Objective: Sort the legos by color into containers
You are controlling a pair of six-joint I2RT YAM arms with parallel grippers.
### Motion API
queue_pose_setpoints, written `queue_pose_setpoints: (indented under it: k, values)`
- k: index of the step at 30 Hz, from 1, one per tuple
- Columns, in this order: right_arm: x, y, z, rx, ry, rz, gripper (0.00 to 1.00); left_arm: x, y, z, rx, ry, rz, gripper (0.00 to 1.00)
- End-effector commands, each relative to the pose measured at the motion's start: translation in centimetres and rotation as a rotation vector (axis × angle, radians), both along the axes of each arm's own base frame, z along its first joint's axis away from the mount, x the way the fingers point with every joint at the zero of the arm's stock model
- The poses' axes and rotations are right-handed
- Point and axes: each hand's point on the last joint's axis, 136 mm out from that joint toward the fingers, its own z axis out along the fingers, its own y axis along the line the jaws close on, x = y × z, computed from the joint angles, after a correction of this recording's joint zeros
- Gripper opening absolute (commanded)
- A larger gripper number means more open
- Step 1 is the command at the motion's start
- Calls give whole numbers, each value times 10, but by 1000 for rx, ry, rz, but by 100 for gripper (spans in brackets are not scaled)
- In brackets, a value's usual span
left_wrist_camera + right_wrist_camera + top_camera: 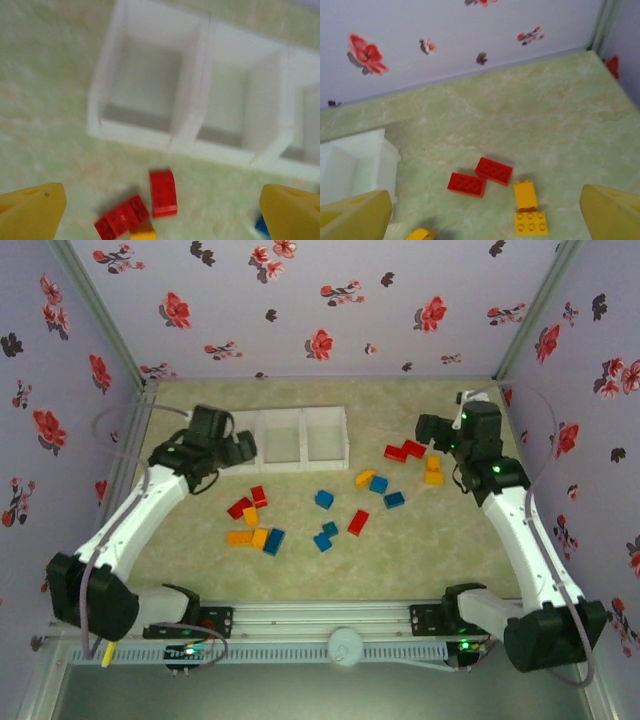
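While both arms hang empty over the table [420,560]: nothing is sorted yet by my reading, so every risk lies ahead of me.
Nearest cluster: two yellow-orange bricks [248,537] touch a blue brick [273,541]. Closing on one could drag its neighbour along and put two colours in one compartment.
Middle scatter: a lone blue piece [324,499] and a lone red piece [358,522] lie apart from the rest. These are easier picks, though each is small against a gripper and could squirt out of a slanted pinch.
Left gripper [240,448]: fingers are spread wide with nothing between them, near the tray's left end. Its wrist view shows two red bricks [163,192] just beside each other below it, so a careless descent may nudge both.
Right gripper [428,432]: it is likewise spread and empty. Ahead of it a red pair [494,171] meets at a corner, with two yellow bricks [530,222] end to end beside them, so I could lift two at once.
Tray [300,468]: it sits on the far side, and the compartments I can see look empty. It seems light and low-walled, so I judge a bumped wall would shift it, and a brick released from too high may bounce out.
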Motion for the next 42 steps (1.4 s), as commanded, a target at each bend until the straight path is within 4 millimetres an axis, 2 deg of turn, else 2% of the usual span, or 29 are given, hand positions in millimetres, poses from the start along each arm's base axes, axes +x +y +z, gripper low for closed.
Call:
queue_pose_setpoints:
  k: [1, 5, 8, 13, 18, 26, 42]
  values:
    - [0, 26, -21, -7, 122, 84, 91, -31, -11, -35, -4, 158, 61, 100]
    - [1, 46, -44, -27, 174, 128, 90, -51, -24, -68, 2, 240, 82, 99]
    - [1, 61, -59, -27, 203, 154, 89, -62, -29, -85, 20, 290, 88, 94]
    - [1, 68, -73, -46, 243, 162, 85, -74, -26, -110, 61, 356, 105, 89]
    - [-2, 69, -74, -48, 254, 166, 82, -73, -27, -123, 78, 370, 87, 88]
    - [-9, 66, -75, -56, 267, 161, 79, -75, -29, -148, 118, 434, 57, 68]
    - [-16, 63, -72, -56, 269, 157, 75, -78, -27, -168, 160, 482, 50, 56]
